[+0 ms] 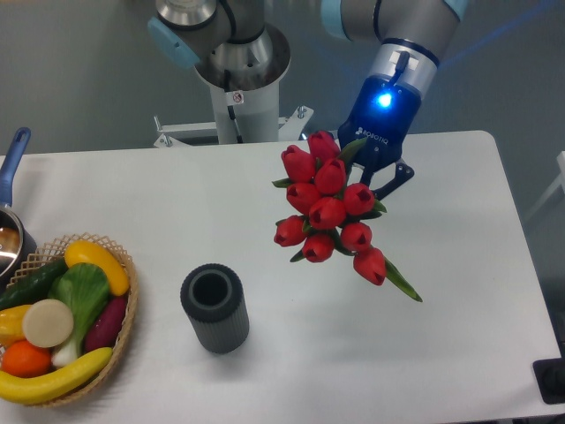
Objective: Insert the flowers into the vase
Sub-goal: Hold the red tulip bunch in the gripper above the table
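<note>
Gripping the flowers, the hand sits in the upper right of the frame, its fingers mostly hidden behind the red buds, so how wide it stands cannot be told. The bunch hangs above the counter, right of centre, its buds facing the camera and lower left. One green leaf or stem juts out toward the lower right. The bunch lies just below and left of the hand. The arm comes down from the top right, blue light glowing on its wrist. The vase stands upright at lower centre-left, mouth open upward, well apart from the flowers. A wicker basket of toy produce sits at the lower left.
</note>
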`<state>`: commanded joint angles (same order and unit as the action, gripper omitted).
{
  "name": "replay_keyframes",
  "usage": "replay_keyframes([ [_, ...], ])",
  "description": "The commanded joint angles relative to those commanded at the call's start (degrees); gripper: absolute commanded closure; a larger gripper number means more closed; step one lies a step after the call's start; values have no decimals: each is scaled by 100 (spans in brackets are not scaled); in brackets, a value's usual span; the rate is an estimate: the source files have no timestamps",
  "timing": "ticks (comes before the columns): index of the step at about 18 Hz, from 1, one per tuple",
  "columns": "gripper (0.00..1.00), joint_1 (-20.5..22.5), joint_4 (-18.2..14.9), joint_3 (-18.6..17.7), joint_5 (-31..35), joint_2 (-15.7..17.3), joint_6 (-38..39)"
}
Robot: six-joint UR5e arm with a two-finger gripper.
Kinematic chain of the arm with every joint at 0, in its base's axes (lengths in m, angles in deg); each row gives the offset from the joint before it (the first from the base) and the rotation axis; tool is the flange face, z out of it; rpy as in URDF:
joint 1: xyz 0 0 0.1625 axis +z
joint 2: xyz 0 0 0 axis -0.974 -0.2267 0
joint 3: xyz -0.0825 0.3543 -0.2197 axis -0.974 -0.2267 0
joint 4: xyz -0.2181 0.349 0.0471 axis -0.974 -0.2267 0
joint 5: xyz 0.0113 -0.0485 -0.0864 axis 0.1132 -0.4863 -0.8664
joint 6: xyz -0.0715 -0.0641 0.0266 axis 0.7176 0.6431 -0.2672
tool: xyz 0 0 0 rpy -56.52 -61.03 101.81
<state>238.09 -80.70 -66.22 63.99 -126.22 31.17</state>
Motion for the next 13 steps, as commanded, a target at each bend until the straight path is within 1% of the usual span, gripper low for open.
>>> replay_keyframes([
  [3,70,-9,0,-53,0,35,-26],
  [13,69,-61,0,-35,0,9,-9],
])
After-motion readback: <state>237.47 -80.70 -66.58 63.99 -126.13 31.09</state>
